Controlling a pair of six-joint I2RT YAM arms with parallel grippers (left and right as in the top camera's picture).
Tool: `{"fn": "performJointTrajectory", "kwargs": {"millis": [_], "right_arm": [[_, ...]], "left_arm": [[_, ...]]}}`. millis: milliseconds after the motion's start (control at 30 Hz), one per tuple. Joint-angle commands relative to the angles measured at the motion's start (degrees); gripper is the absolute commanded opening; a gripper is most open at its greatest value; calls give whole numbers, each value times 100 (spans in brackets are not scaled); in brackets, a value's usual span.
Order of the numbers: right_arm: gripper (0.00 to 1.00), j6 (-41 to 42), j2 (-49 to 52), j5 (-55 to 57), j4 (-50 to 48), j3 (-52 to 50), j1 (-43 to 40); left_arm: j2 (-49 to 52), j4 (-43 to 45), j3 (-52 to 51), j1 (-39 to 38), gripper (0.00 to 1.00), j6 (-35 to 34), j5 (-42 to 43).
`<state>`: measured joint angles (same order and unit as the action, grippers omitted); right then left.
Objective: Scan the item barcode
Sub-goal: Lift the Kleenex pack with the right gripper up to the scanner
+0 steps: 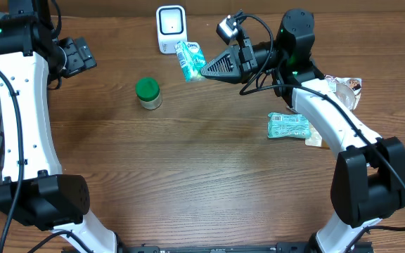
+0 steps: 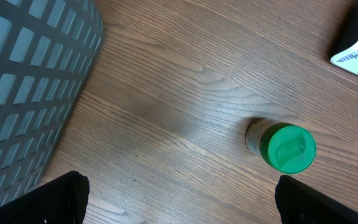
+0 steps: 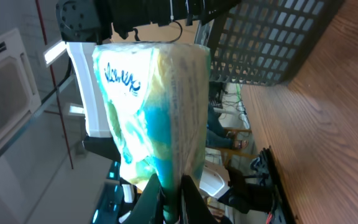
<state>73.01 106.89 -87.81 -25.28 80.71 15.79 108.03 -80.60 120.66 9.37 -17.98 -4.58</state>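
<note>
A teal and white tissue pack (image 1: 188, 60) hangs in the air just right of the white barcode scanner (image 1: 171, 28) at the back of the table. My right gripper (image 1: 204, 70) is shut on the pack's lower end. In the right wrist view the pack (image 3: 151, 93) stands up from the shut gripper (image 3: 173, 199), with my left arm behind it. My left gripper (image 1: 76, 57) is open and holds nothing, far left of the scanner. Its fingers (image 2: 61, 199) stand wide apart above bare table.
A green-lidded jar (image 1: 148, 93) stands left of centre, also seen in the left wrist view (image 2: 286, 148). A second teal pack (image 1: 288, 126) and some clear packets (image 1: 346, 88) lie at the right. A grey mesh basket (image 2: 30, 81) stands at the left edge.
</note>
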Motion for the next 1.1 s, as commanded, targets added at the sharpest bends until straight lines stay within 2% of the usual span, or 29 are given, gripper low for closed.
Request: {"fn": "performJointTrajectory", "kwargs": {"millis": [0,133,300,433,533,667,767,900,933,1067], "right_arm": [[4,-876,-46,199,533,59,166],[4,-2184,-46,925,2135,59,297],[4,-3742,-46,2492,4444,61,302],[4,-4411,-48,3646,5731,293,302],[4,-5018,-46,4697,7112,1191,310],[4,-5259,-37,6328,8070,2369,461],[4,-5532,-37,8008,8140,3147,787],[4,-6553,-35,10275,7132,3331,1478],[4,-6909,22,10900,6607,3257,1720],[4,-8065,428,11479,5313,3174,2105]], "left_arm": [[42,2,22,-39,99,17,-28],[42,2,22,-39,100,20,-28],[42,2,24,-39,100,20,-28],[42,2,22,-39,100,17,-28],[42,2,24,-39,99,17,-28],[42,2,22,-39,99,20,-28],[42,2,22,-39,100,20,-28],[42,2,22,-39,99,17,-31],[42,2,22,-39,100,20,-28],[42,2,22,-39,100,17,-28]]}}
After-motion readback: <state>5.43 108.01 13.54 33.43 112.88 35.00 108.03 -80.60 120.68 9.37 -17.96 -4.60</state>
